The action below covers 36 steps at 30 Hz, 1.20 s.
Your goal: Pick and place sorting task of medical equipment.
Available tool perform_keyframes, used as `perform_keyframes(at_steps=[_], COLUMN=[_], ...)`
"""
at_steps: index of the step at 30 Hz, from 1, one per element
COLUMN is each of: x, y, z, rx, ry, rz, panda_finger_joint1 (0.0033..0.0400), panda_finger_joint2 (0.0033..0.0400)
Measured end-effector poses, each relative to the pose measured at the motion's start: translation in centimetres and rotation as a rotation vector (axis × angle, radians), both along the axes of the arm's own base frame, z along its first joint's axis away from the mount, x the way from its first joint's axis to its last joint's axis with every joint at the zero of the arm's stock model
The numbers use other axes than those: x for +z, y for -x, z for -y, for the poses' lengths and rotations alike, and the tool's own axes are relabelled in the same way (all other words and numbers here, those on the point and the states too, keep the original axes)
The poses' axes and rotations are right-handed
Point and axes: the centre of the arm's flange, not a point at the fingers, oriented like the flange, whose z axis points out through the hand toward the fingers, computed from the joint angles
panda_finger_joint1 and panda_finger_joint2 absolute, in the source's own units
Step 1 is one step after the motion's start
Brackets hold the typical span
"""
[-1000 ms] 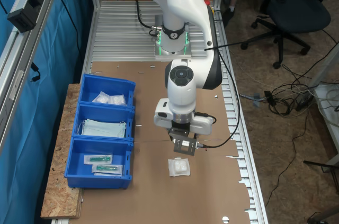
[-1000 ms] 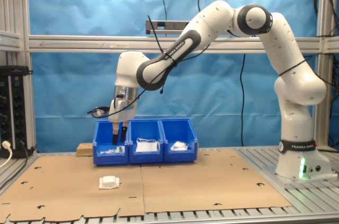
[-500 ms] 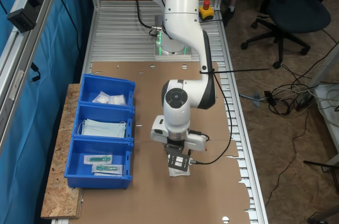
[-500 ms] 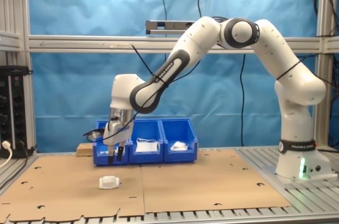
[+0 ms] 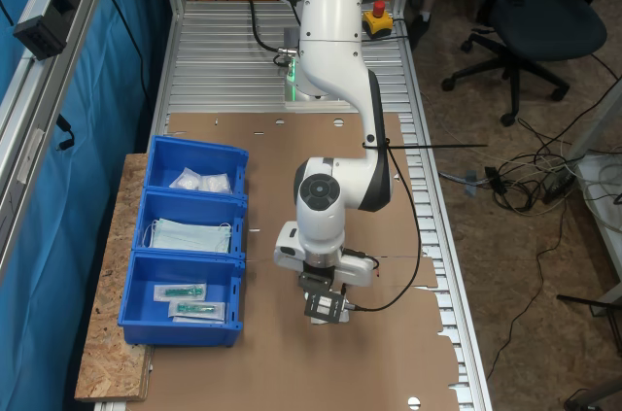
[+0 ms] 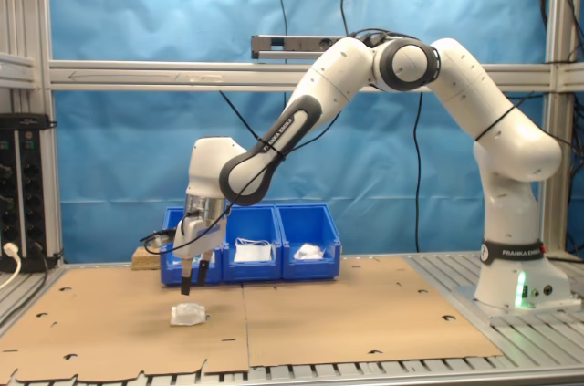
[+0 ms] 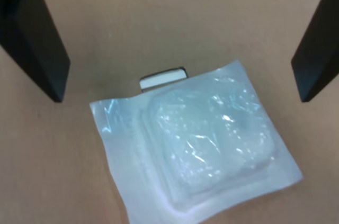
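A brown cardboard sheet (image 5: 292, 168) covers the metal bench (image 5: 224, 51), with small cut-outs along its edges. On the cardboard lies a white pad in a clear wrapper (image 6: 188, 314), flat, beside a small slot (image 7: 162, 79) in the sheet. A row of three blue bins (image 5: 188, 241) sits on a chipboard strip (image 5: 109, 333) at the cardboard's edge, at the first exterior view's left.

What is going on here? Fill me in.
The white Franka arm has its end effector open and poised just above a small, square, puffy white pad sealed in a clear plastic wrapper, which lies flat on the brown cardboard-covered table. The pad is not gripped yet. Beside it stand three joined blue plastic bins holding similar pads, pale blue masks and teal packets.
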Motion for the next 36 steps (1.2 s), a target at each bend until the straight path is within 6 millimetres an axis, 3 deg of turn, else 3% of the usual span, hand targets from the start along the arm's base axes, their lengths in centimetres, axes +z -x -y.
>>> perform_keyframes(at_steps=[18, 36], x=[1.5, -0.8], y=[-1.2, -0.8], z=[-1.9, -2.1], rx=[0.023, 0.025], ry=[-0.018, -0.022], rz=[0.05, 0.019], panda_finger_joint1=[0.04, 0.04], panda_finger_joint2=[0.04, 0.04])
